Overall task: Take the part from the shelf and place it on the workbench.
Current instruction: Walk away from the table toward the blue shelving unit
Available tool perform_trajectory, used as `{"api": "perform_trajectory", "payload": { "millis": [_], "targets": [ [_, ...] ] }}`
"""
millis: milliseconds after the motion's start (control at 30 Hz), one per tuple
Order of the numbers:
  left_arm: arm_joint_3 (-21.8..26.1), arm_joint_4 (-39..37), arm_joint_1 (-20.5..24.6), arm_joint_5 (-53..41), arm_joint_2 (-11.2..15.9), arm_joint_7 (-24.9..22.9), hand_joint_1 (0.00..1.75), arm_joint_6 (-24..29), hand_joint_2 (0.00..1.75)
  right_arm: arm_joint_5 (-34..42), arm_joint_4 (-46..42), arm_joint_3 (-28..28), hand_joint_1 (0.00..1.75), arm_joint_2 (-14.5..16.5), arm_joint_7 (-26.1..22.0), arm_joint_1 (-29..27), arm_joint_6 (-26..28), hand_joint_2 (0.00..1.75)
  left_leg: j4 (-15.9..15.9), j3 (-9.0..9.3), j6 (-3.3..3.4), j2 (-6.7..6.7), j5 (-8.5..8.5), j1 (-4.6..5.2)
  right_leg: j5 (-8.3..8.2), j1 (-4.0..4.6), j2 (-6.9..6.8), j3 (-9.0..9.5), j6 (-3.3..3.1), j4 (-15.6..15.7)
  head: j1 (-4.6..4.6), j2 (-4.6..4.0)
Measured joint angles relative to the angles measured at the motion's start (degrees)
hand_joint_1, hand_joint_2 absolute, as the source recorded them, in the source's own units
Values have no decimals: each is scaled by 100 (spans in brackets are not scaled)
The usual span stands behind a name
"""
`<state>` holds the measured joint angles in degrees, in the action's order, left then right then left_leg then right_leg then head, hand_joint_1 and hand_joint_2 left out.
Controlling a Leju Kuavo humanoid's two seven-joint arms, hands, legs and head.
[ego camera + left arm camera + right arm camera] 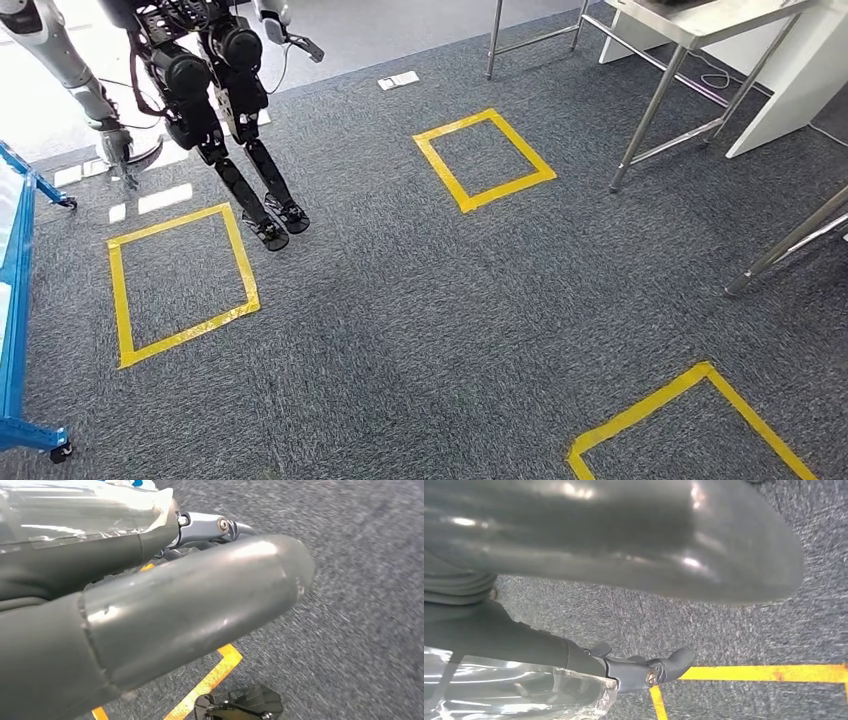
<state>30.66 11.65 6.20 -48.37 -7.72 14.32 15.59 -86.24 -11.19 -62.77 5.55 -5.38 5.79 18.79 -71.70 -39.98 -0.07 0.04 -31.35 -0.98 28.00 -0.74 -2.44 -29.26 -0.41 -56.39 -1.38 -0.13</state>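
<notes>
Three yellow tape squares (183, 283) mark open grey carpet (420, 320) near a steel-legged counter (700, 30); each robot hand (150, 625) (624, 540) is empty.

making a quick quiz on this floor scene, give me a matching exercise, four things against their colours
Things:
1. tape square
2. cart
3. carpet
4. second robot, its legs

Colours:
a. blue
b. black
c. yellow
d. grey

Pairs: 1-c, 2-a, 3-d, 4-b
</notes>
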Motion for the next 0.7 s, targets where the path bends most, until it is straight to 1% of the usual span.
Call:
{"api": "perform_trajectory", "payload": {
  "millis": [33,67,100,133,167,200,233,267,300,333,367,400,433,467,500,533,567,600,633,667,700],
  "targets": [
    [1,0,4,-3,2,-8,0,-1,0,2,0,0,0,3,0,2,-2,0,412,215,4,72,203,-9,9,2,-31,13,9,-1,-2,0],
    [1,0,13,-5,3,-16,0,-1,0,3,0,0,0,5,0,4,-3,0,816,424,14,160,353,-5,26,22,-60,23,30,-9,-3,0],
    [1,0,24,-9,3,-21,0,-1,0,4,0,0,0,6,0,5,-3,0,1112,576,37,217,447,3,43,44,-86,25,55,-12,5,0],
    [1,0,34,-11,2,-25,0,-3,0,4,0,0,0,5,0,6,-3,0,1274,655,63,250,482,19,56,66,-115,30,81,-13,14,0],
    [1,0,40,-12,1,-29,0,-5,0,4,0,0,0,4,0,7,-3,0,1313,661,94,227,476,43,63,85,-148,32,111,-8,24,0],
    [1,0,41,-13,1,-33,0,-7,0,4,0,0,0,3,0,10,-3,0,1326,656,136,170,491,56,65,92,-184,38,142,1,31,0],
    [1,0,40,-13,1,-36,0,-9,0,4,0,0,0,2,0,13,-3,0,1349,658,178,131,511,60,84,86,-181,34,175,-20,31,0],
    [1,0,41,-13,0,-39,0,-9,0,4,0,1,0,-1,-1,13,-3,0,1374,661,227,92,536,60,147,78,-125,-5,196,-108,32,0],
    [2,0,47,-14,-1,-40,0,-9,0,4,1,1,0,0,-1,11,-3,0,1399,664,273,54,563,51,265,65,-34,-94,199,-306,36,0],
    [3,0,54,-14,-3,-42,0,-9,0,4,1,1,0,1,-2,4,-3,0,1411,659,304,16,581,46,431,43,75,-247,187,-629,43,0],
    [4,0,59,-15,-4,-42,0,-9,0,4,2,2,0,2,-2,-6,-3,0,1412,647,323,-30,589,50,612,35,156,-435,173,-1026,49,0],
    [5,0,59,-15,-5,-42,0,-9,0,7,2,1,0,4,-2,-16,-3,0,1410,636,331,-80,593,55,752,25,197,-619,175,-1407,52,0],
    [7,0,55,-15,-7,-43,0,-10,0,11,2,1,0,3,-1,-25,-3,0,1408,630,332,-134,596,59,813,19,214,-739,199,-1646,52,0],
    [9,0,50,-15,-7,-43,0,-14,0,16,2,1,0,1,-1,-29,-3,0,1405,627,330,-188,598,61,773,13,222,-752,242,-1664,53,0],
    [11,0,46,-16,-7,-44,0,-18,0,20,2,0,0,-3,0,-30,-3,0,1401,629,325,-243,601,59,643,1,231,-651,293,-1444,53,0],
    [14,0,46,-17,-10,-44,0,-22,0,22,2,0,0,-7,0,-28,-2,0,1395,633,316,-296,604,56,457,-18,264,-456,343,-1031,55,0],
    [16,0,48,-20,-13,-44,0,-27,0,22,2,0,0,-10,0,-25,-1,0,1386,636,296,-345,605,62,292,-30,319,-269,366,-619,55,0],
    [17,0,50,-22,-16,-45,0,-29,0,23,2,0,0,-13,-1,-22,1,0,1376,635,271,-387,603,68,166,-29,361,-129,360,-291,57,0],
    [17,0,52,-26,-19,-45,0,-31,0,26,1,0,0,-13,-2,-19,4,0,1371,631,240,-417,603,76,100,-21,393,-56,330,-101,57,0],
    [18,0,51,-28,-20,-45,0,-32,0,28,2,0,0,-11,-3,-17,7,0,1374,627,205,-441,607,81,85,3,393,-47,283,-59,57,0],
    [18,0,49,-31,-21,-46,0,-33,0,31,1,0,0,-10,-4,-16,10,0,1381,617,172,-462,615,77,69,17,361,-40,237,-49,59,0]
  ]
}}
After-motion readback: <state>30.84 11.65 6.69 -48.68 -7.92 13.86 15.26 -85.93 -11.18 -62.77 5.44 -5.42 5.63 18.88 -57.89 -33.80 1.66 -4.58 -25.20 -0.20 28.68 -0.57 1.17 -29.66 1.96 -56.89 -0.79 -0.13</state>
